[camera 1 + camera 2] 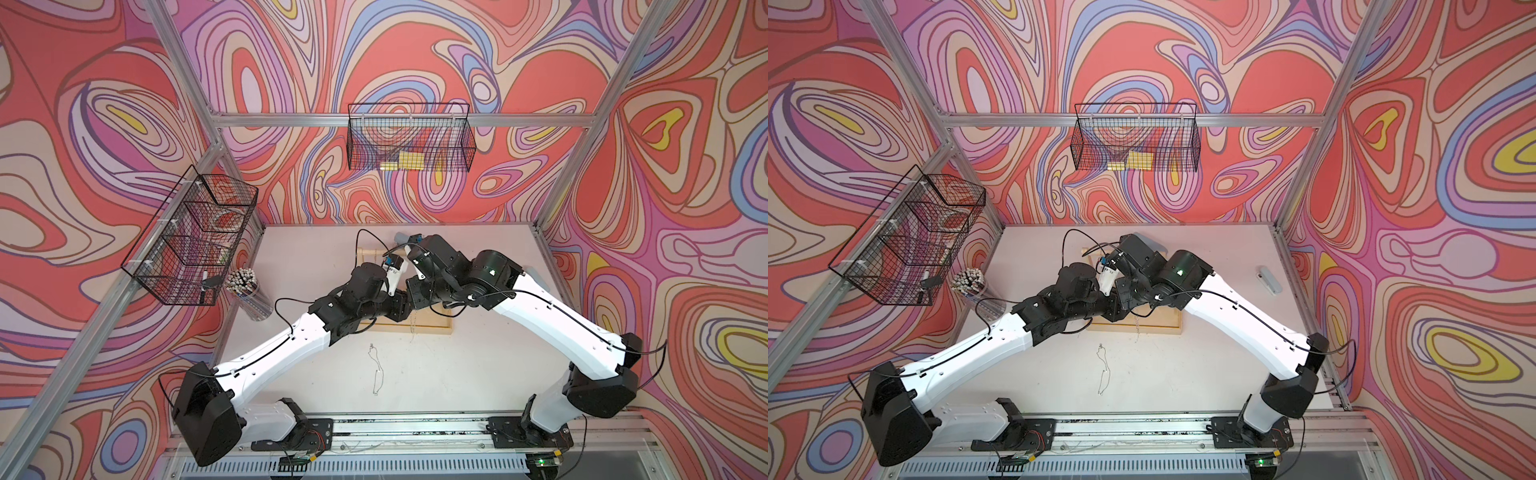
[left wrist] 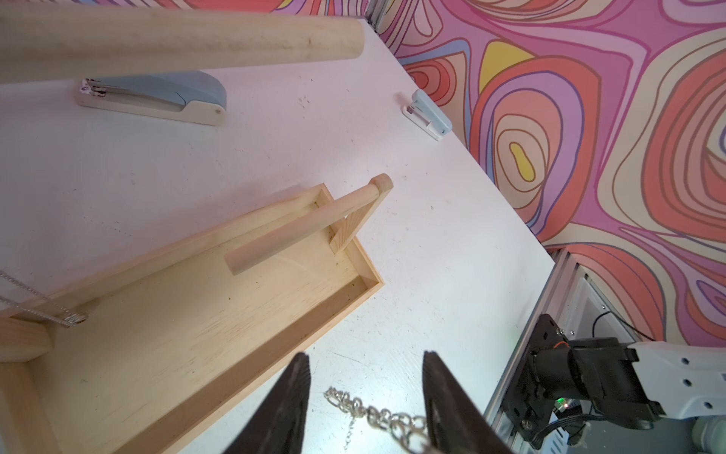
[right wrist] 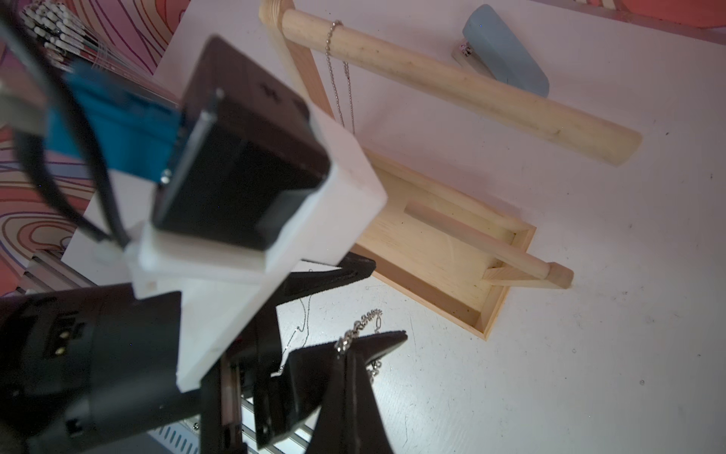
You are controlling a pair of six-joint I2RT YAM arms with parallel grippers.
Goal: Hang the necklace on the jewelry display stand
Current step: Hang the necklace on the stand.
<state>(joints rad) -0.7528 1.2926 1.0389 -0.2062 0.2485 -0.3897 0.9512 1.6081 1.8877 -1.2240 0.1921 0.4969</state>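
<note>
The jewelry display stand [image 3: 451, 236] is pale wood: a rimmed tray, a long dowel bar [image 3: 451, 82] on a tall upright, and a short lower bar [image 3: 510, 255]. Both arms cover much of it in both top views; its tray rim [image 1: 436, 330] shows. My right gripper [image 3: 345, 348] is shut on the necklace [image 3: 367, 316], a chunky silver chain, held above the table in front of the tray. My left gripper [image 2: 366, 355] is open, its fingers on either side of the necklace [image 2: 377, 412], which touches one finger. The necklace's loose end dangles [image 1: 412, 328] over the tray's front edge.
A thin chain [image 3: 334, 59] hangs on the long bar near the upright. Another thin chain [image 1: 376, 370] lies on the table near the front. A large stapler [image 2: 157, 98] lies behind the stand, a small one [image 1: 1268, 280] at the right edge. Pencil cup [image 1: 245, 282] and wire baskets [image 1: 191, 241] stand left.
</note>
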